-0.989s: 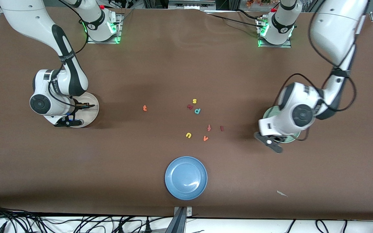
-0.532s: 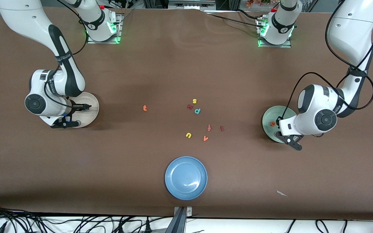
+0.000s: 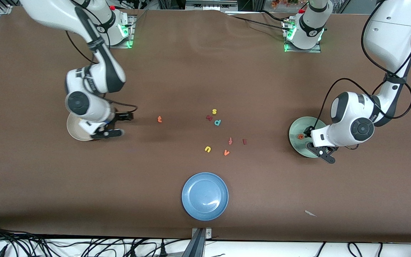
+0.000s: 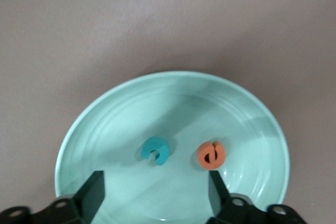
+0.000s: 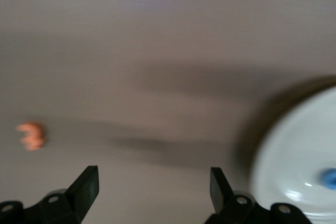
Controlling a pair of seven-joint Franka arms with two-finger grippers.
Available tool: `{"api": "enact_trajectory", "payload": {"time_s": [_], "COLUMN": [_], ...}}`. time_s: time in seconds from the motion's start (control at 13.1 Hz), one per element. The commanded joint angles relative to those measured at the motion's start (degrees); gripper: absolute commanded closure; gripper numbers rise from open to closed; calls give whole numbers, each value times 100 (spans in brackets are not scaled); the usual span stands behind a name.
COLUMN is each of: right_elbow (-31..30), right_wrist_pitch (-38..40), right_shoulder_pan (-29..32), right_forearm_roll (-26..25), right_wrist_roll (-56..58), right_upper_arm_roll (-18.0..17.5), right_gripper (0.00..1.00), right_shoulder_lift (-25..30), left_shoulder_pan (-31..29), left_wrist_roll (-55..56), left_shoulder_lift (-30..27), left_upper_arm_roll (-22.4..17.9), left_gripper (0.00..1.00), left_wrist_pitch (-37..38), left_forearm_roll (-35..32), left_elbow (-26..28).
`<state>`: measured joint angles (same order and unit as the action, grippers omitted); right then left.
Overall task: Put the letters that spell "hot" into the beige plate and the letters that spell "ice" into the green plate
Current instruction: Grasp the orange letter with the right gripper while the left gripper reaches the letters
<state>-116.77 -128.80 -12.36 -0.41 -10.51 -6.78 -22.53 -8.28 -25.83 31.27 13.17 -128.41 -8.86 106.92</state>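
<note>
The green plate (image 3: pixel 296 142) (image 4: pixel 105 124) holds the orange e (image 3: pixel 300 136) (image 4: pixel 211 155) and the teal c (image 4: pixel 155 150). My left gripper (image 3: pixel 318 144) (image 4: pixel 156 187) hangs open over that plate, nothing between its fingers. The beige plate (image 3: pixel 74 132) (image 5: pixel 294 166) holds the blue o (image 5: pixel 329 178). Beside that plate, over bare table, my right gripper (image 3: pixel 120 125) (image 5: pixel 153 182) is open and empty. The orange t (image 3: pixel 159 119) (image 5: pixel 31 135) lies a short way toward the table's middle from it. The dark red i (image 3: pixel 244 141) lies on the table among other letters.
Mid-table lie a yellow s (image 3: pixel 214 111), a dark red letter (image 3: pixel 209 117), a teal p (image 3: pixel 217 122), an orange-red f (image 3: pixel 230 141), a yellow u (image 3: pixel 207 149) and an orange v (image 3: pixel 226 152). A blue plate (image 3: pixel 204 196) sits nearest the camera. A paper scrap (image 3: pixel 310 213) lies nearby.
My right gripper has opened and swung off the beige plate toward the orange t. My left arm has drawn back, uncovering the orange e in the green plate, and its gripper has opened.
</note>
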Motion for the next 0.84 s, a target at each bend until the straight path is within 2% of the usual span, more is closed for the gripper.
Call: {"api": "enact_trajectory", "payload": {"time_s": [0.0,0.3,0.38,0.53,0.68,0.76], "right_elbow": [146,146,146,137,128,120], "right_wrist_pitch": [-372,-1207,-1304,-1419,-1419,-1419], "right_shoulder_pan": [-186,-688,-697,-741,-776,-776], "right_forearm_roll": [50,50,32,32,32,32], "right_wrist_roll": [-223,-881,-961,-962,-962,-953], "right_upper_arm_roll": [-280,-280,-280,-280,-280,-280], "right_gripper": [6,11,12,22,25,30], "right_shoulder_lift": [-313,-700,-770,-841,-850,-850], "left_shoulder_pan": [11,159,352,687,906,1107], "left_wrist_roll": [365,2375,3033,4544,5384,5735], "left_shoulder_lift": [-340,-315,-288,-148,115,273], "left_upper_arm_roll": [447,1090,1108,1082,1100,1100], "left_gripper": [0,0,0,0,0,0], "left_wrist_pitch": [114,114,114,106,105,88], "left_forearm_roll": [-81,-81,-81,-142,-133,-99], "left_elbow": [119,40,-30,-92,-372,-556]}}
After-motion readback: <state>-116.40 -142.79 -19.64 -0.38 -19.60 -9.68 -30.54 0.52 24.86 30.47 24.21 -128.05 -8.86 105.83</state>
